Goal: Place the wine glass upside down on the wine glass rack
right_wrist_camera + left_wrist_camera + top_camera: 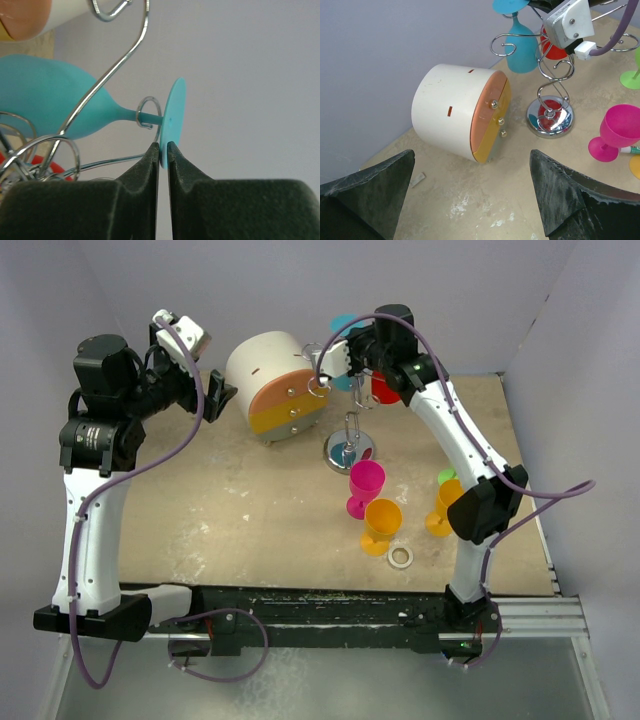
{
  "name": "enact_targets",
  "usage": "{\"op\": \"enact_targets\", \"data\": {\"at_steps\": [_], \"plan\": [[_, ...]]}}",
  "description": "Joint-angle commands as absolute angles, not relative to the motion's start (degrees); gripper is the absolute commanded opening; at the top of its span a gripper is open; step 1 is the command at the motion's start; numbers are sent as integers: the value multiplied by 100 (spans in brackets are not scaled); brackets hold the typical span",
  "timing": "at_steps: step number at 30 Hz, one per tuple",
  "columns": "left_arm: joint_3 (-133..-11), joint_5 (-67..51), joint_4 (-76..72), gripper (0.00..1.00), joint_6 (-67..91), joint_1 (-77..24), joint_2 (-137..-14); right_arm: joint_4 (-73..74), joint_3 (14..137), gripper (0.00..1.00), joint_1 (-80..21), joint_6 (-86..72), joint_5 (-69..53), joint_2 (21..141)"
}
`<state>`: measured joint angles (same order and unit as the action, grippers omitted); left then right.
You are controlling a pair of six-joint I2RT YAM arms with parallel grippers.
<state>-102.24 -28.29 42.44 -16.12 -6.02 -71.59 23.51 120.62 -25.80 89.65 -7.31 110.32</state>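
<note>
A teal wine glass (50,100) hangs upside down with its stem inside a curl of the silver wine glass rack (115,65). Its bowl (520,47) points down and its foot is on top. My right gripper (163,147) pinches the rim of the glass's round foot (172,115) between its fingertips. From above, the right gripper (345,345) sits over the rack's chrome base (350,448) at the back of the table. A red glass (385,388) also hangs on the rack. My left gripper (472,155) is open and empty, left of the rack.
A white-and-orange round drawer box (270,380) stands upright left of the rack. A pink glass (365,483), two orange glasses (381,523) (445,505), a green one (446,477) and a white ring (401,557) stand in front of the rack.
</note>
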Motion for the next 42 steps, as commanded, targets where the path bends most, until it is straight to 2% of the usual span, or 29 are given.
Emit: {"op": "enact_targets", "data": {"at_steps": [1, 14, 19, 25, 28, 32, 36, 42], "plan": [[-10284, -2839, 3973, 99, -1706, -554, -7191, 2479, 12019, 18, -2553, 9002, -860, 11096], [-10284, -2848, 3970, 99, -1705, -519, -7225, 2420, 11998, 36, -2522, 8934, -861, 11018], [-10279, -2839, 3964, 99, -1723, -519, -7233, 2499, 12034, 48, -2522, 8902, -905, 10961], [-10268, -2830, 3971, 99, -1749, -510, -7200, 2549, 12099, 53, -2522, 8802, -984, 10955], [-10252, -2829, 3973, 99, -1752, -510, -7190, 2523, 12144, 61, -2523, 8759, -961, 10983], [-10247, -2839, 3973, 99, -1749, -510, -7184, 2529, 12188, 67, -2522, 8755, -904, 10986], [-10247, -2847, 3970, 99, -1758, -510, -7190, 2696, 12261, 83, -2522, 8682, -848, 11004], [-10226, -2856, 3968, 99, -1762, -510, -7193, 2953, 12350, 85, -2509, 8346, -993, 10999]]}}
